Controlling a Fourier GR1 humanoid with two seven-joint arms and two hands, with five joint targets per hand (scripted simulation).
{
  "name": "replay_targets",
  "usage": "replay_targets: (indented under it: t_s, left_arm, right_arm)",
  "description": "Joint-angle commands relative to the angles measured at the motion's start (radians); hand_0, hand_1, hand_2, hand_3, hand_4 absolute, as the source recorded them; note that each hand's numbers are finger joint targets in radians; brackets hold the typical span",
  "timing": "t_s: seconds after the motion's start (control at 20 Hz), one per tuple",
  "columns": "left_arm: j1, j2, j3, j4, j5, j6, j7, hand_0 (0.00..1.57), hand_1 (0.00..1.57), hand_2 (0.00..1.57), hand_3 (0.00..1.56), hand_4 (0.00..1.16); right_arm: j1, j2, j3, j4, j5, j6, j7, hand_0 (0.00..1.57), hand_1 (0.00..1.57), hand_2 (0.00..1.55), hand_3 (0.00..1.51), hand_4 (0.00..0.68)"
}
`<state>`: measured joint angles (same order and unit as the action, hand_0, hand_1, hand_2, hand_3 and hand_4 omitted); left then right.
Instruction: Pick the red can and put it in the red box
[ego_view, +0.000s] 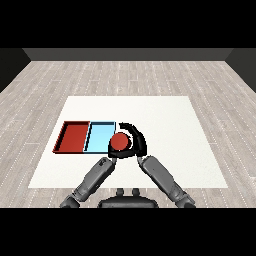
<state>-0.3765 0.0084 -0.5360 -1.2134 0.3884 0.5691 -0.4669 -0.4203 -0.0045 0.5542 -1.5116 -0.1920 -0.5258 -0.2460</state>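
Nearest the table's front edge, two grey forearms rise from the lower corners toward the middle of the white top. The left forearm angles up and right; its black hand shows where it ends, just below the trays, but whether its fingers are straight or curled cannot be told. The right forearm angles up and left, ending in the right hand, whose black fingers curl in an arc round the red can, grasping it from the right and behind. The can shows its round red top and sits at the near right corner of the light blue tray, overlapping that tray's right rim; whether it is lifted or resting cannot be told. Just left of the blue tray, touching side by side, lies the red tray, toward the table's left edge. Beyond the far edge stretches grey plank floor.
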Motion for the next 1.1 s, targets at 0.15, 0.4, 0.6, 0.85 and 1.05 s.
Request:
replay_targets:
  t_s: [0.15, 0.4, 0.6, 0.85, 1.05]
  left_arm:
    - [0.046, -0.008, -0.027, -0.07, -0.047, 0.076, 0.01, 1.57, 1.57, 1.57, 1.5, 1.14]
    - [-0.018, -0.008, -0.073, -0.045, -0.005, 0.132, -0.003, 1.57, 1.57, 1.57, 1.49, 1.13]
    - [-0.019, -0.008, 0.032, -0.008, -0.071, 0.05, 0.027, 1.57, 1.57, 1.57, 1.48, 1.14]
    - [-0.037, -0.008, 0.087, -0.01, -0.093, 0.047, 0.051, 1.57, 1.57, 1.57, 1.46, 1.13]
    - [0.045, 0.031, 0.082, -0.141, -0.145, 0.05, 0.095, 1.57, 1.57, 1.56, 1.47, 1.13]
  right_arm:
    - [0.041, 0.004, -0.056, 0.092, -0.048, 0.078, -0.085, 0.0, 0.0, 0.0, 0.0, 0.0]
    - [-0.01, 0.004, -0.026, 0.075, -0.017, 0.014, -0.02, 0.0, 0.0, 0.0, 0.0, 0.0]
    - [0.05, 0.004, -0.023, -0.072, 0.06, 0.014, 0.098, 0.0, 0.0, 0.0, 0.0, 0.0]
    - [0.14, -0.018, -0.116, -0.116, -0.013, 0.13, 0.039, 0.0, 0.0, 0.0, 0.0, 0.0]
    - [0.144, -0.032, -0.178, -0.17, -0.011, 0.169, 0.054, 0.0, 0.0, 0.0, 0.0, 0.0]
